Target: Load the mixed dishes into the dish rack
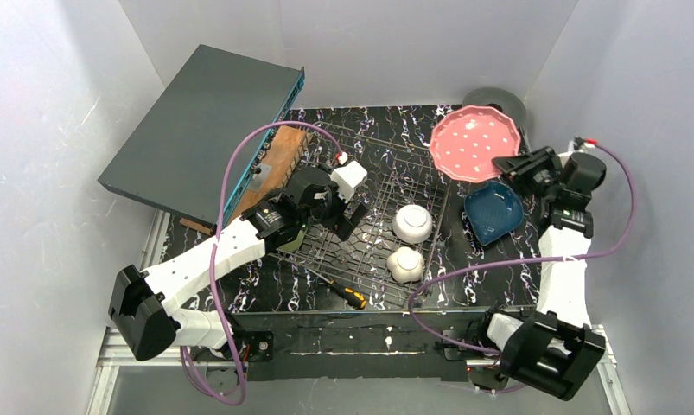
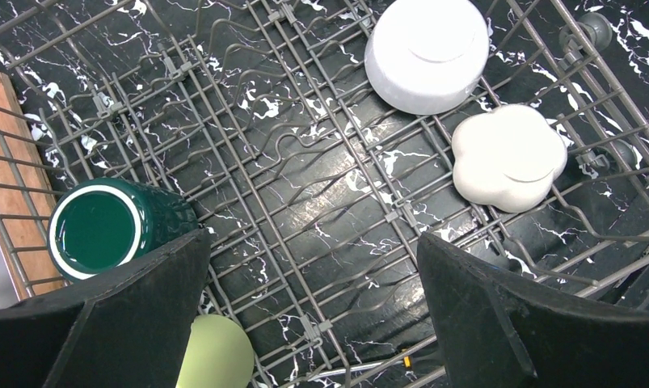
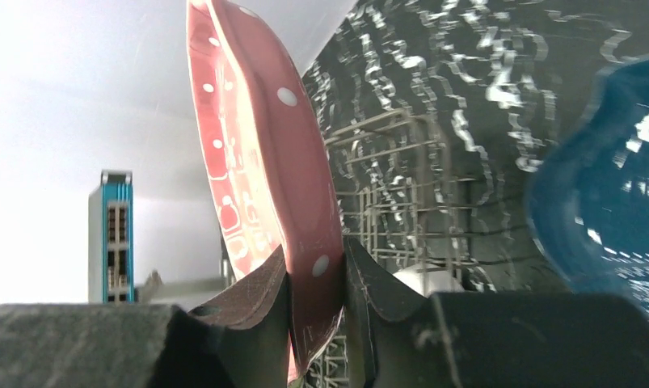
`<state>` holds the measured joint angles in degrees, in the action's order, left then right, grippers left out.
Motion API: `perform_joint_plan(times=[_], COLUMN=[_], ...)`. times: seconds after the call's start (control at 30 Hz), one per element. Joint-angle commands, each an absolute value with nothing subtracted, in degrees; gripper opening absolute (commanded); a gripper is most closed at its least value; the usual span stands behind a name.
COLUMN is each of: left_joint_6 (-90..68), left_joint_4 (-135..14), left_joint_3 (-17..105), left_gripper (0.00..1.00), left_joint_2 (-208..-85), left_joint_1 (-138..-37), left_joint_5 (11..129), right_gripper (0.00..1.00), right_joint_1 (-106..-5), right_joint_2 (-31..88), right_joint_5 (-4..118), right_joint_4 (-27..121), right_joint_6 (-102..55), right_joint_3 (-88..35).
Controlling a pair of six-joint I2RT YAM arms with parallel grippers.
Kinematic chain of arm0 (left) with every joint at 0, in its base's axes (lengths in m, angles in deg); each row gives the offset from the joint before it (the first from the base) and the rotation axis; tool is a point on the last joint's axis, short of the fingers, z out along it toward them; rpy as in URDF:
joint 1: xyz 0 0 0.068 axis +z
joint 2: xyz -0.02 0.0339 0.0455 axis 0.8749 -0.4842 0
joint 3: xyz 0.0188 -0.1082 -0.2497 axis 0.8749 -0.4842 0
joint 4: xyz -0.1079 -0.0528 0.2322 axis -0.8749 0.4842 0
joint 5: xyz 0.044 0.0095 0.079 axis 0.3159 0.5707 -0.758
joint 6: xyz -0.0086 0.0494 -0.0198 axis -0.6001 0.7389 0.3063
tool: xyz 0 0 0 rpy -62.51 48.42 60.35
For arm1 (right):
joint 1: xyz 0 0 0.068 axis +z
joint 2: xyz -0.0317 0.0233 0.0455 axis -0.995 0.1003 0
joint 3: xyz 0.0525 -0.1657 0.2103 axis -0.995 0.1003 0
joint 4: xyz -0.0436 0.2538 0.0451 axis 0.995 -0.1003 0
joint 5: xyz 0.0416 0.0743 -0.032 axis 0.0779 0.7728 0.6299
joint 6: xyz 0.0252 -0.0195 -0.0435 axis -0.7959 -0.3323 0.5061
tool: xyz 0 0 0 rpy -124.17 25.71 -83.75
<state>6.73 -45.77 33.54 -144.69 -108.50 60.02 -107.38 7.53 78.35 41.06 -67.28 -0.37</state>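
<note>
The dark wire dish rack (image 1: 373, 156) holds a white bowl (image 1: 412, 223) and a small white cup (image 1: 405, 264), both upside down, also in the left wrist view (image 2: 427, 50) (image 2: 508, 158). A dark green mug (image 2: 103, 228) and a pale yellow-green mug (image 2: 216, 353) lie in the rack by my left gripper (image 1: 347, 220), which is open and empty above the rack floor. My right gripper (image 3: 317, 279) is shut on the rim of the pink speckled plate (image 1: 474, 143), holding it tilted right of the rack. The blue squarish dish (image 1: 493, 212) sits on the table below it.
A big dark grey flat box (image 1: 205, 130) leans at the back left, with a brown wooden board (image 1: 278, 160) beside the rack. A yellow-black screwdriver (image 1: 347, 294) lies in front of the rack. A black round disc (image 1: 496, 99) stands behind the plate.
</note>
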Motion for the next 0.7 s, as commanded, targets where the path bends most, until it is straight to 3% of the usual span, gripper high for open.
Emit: perform_joint_plan(times=[0.0, 0.67], left_joint_6=[7.5, 8.9], left_joint_4=[-45.2, -49.2], left_joint_3=[35.3, 32.1], left_gripper=[0.99, 0.99], left_joint_2=[-143.0, -142.3], left_joint_1=[-108.7, -108.7], left_joint_5=[58.8, 48.6], right_gripper=[0.01, 0.01], right_joint_1=[-99.9, -82.0], right_joint_2=[8.7, 27.8], right_joint_5=[77.1, 75.6], right_joint_4=[45.8, 47.8], right_joint_6=[-63.2, -34.5], right_joint_3=[-9.9, -30.1])
